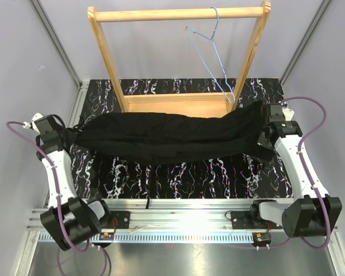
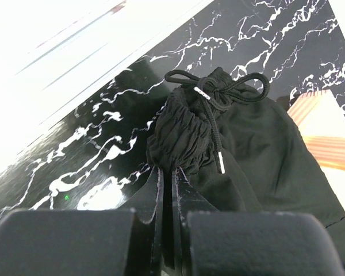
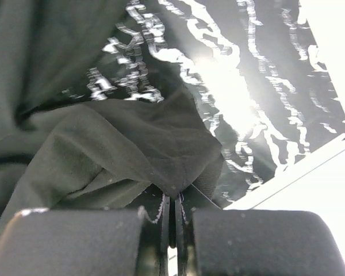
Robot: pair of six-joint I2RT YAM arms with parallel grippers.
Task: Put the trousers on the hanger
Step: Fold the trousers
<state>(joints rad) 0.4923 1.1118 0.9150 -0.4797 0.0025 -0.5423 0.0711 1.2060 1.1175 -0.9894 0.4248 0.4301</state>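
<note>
My left pincer (image 2: 167, 172) is clamped shut on the trousers (image 1: 167, 135) at nine o'clock and my right pincer (image 3: 172, 198) at three; being soft and floppy, I expect they'll sag between.

The black marbled table (image 1: 178, 178) carries the trousers (image 1: 167, 135) stretched crosswise and the wooden rack (image 1: 178, 106) behind.

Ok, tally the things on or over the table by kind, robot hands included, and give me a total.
trousers: 1
hanger: 1
wooden rack: 1
robot hands: 2, the left hand and the right hand, each shut on the trousers
Total: 5
</note>
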